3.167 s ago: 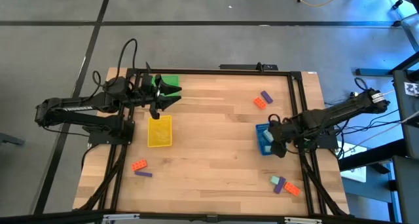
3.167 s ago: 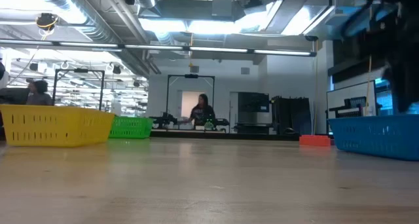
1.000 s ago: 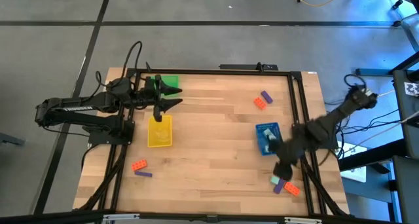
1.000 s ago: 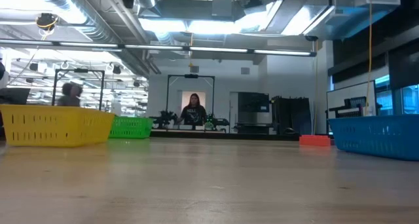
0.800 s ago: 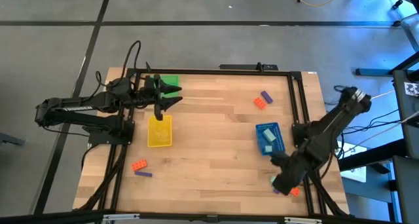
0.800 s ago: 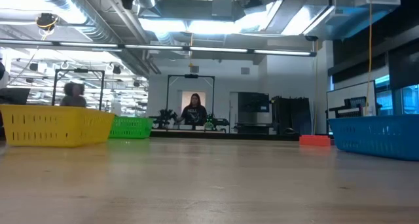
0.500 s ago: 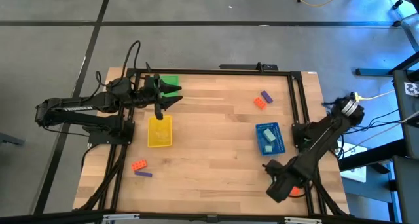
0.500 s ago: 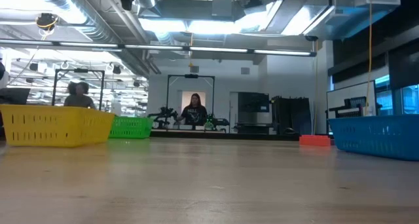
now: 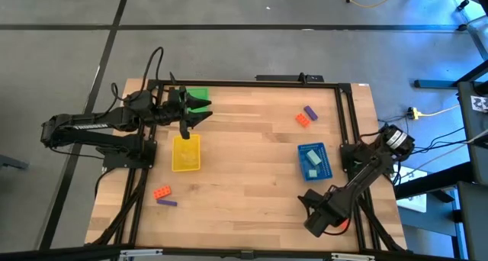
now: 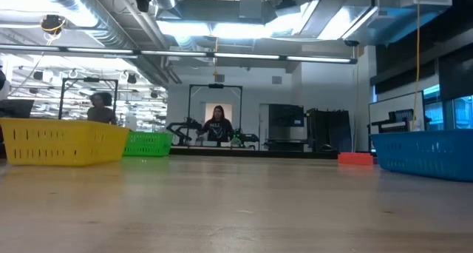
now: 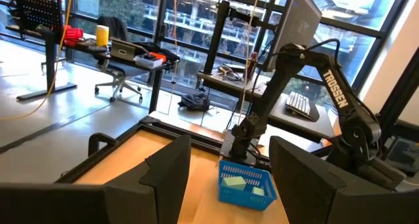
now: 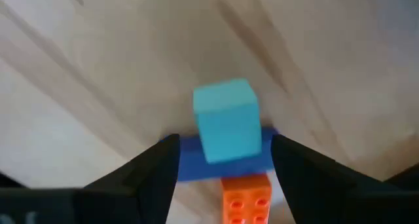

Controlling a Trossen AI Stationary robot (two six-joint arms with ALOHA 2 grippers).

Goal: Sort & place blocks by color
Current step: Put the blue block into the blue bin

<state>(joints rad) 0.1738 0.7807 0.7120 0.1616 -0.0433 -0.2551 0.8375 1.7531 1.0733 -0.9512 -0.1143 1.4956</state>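
1. A light teal block (image 12: 225, 120) with a smooth square face is seen stacked on a purple block (image 12: 226, 161), with an orange-red studded block (image 12: 245, 194) touching that one.
2. This cluster is found at the near right corner of the table (image 9: 252, 169), framed between the spread, empty fingers of the right gripper (image 9: 314, 224).
3. Two teal blocks are seen lying in the blue tray (image 9: 313, 161).
4. The left gripper (image 9: 187, 117) is held open and empty between the green tray (image 9: 197, 95) and the yellow tray (image 9: 186, 153).

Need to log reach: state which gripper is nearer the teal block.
Right. The right gripper hangs open just over the teal block; the left gripper waits across the table by the green tray.
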